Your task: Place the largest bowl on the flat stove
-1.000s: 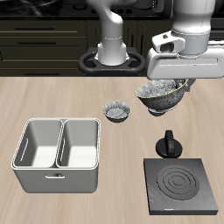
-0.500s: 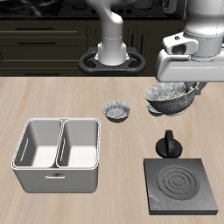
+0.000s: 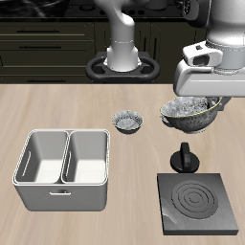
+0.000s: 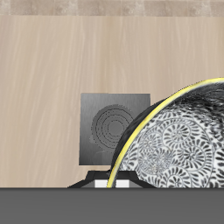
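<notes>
My gripper (image 3: 207,98) is shut on the rim of the largest bowl (image 3: 193,111), a wide speckled bowl with a dark outside, and holds it tilted in the air above the table. The bowl hangs farther back than the flat stove (image 3: 198,204), a dark square slab with ring marks near the table's front edge. The stove's black knob (image 3: 185,158) stands just behind the slab. In the wrist view the bowl (image 4: 175,140) fills much of the frame and the stove (image 4: 111,129) lies to its left. The fingers (image 4: 114,182) barely show there.
A smaller speckled bowl (image 3: 127,122) sits on the table mid-way back. A grey two-compartment metal bin (image 3: 62,168) stands nearer the front edge on the far side from the stove. The robot's base (image 3: 122,59) is at the back.
The gripper has carried the bowl sideways, away from the small bowl, toward the stove's side of the table and slightly forward. Nothing else has moved.
</notes>
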Motion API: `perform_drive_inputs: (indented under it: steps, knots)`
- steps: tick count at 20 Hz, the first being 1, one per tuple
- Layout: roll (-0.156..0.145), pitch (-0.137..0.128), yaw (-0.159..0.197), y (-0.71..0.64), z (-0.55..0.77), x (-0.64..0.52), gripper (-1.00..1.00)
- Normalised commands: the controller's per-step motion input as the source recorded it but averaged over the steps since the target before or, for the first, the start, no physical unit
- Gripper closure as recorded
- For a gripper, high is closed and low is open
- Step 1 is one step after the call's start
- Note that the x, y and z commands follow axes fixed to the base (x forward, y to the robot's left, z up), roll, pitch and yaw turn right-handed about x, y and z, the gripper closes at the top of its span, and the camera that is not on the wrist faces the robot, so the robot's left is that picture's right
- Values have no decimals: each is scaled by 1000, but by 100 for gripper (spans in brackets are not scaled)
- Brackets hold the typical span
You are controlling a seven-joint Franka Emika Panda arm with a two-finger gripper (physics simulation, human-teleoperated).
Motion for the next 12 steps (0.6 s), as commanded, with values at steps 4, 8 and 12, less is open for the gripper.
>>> perform_drive_inputs:
  steps: [4, 8, 12]
  knots:
    - [0, 26, -12, -42, -291, 243, 100]
    - [9, 2, 18, 51, -146, 92, 100]
    - [-6, 8, -7, -3, -153, 104, 100]
